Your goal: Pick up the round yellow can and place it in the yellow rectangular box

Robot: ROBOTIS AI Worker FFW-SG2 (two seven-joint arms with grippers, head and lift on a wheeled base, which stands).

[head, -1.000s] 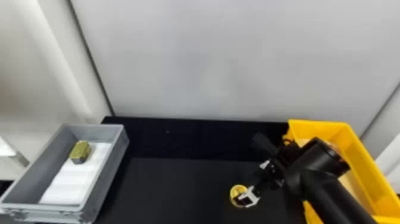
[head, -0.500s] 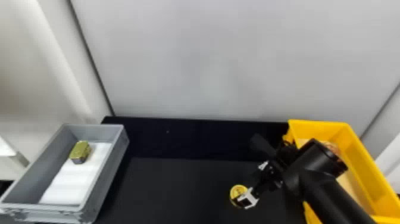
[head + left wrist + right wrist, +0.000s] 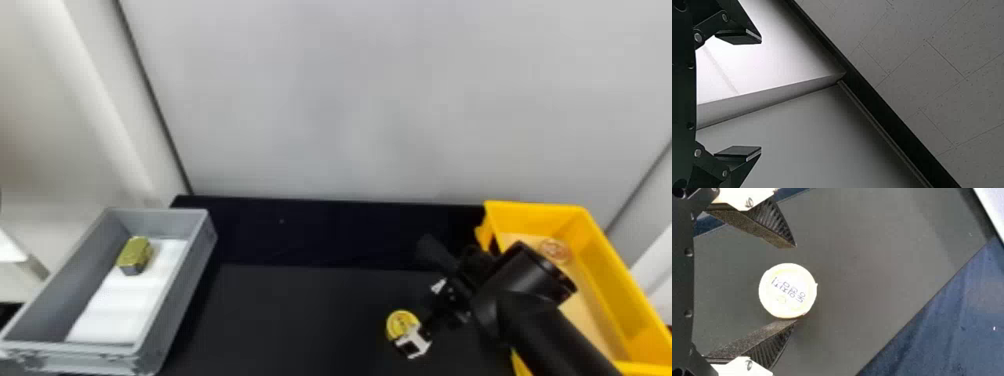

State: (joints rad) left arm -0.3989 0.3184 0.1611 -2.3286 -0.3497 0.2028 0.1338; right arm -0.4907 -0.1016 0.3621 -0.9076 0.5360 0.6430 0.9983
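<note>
In the head view, my right gripper is low over the dark table, close to the round yellow can. The yellow rectangular box stands at the right, partly behind that arm. The right wrist view has my right gripper open around the can; one finger meets or nearly meets its rim, while a gap separates the other from it. My left gripper is open with nothing between its fingers, facing a pale wall and ceiling in the left wrist view.
At the left stands a grey box holding a gold-topped block on white material. A round brownish item lies in the far part of the yellow box. A pale wall rises behind the table.
In the head view, my right gripper has shifted slightly toward the table's near side, and more of the can shows beside it. The can stays about where it was.
</note>
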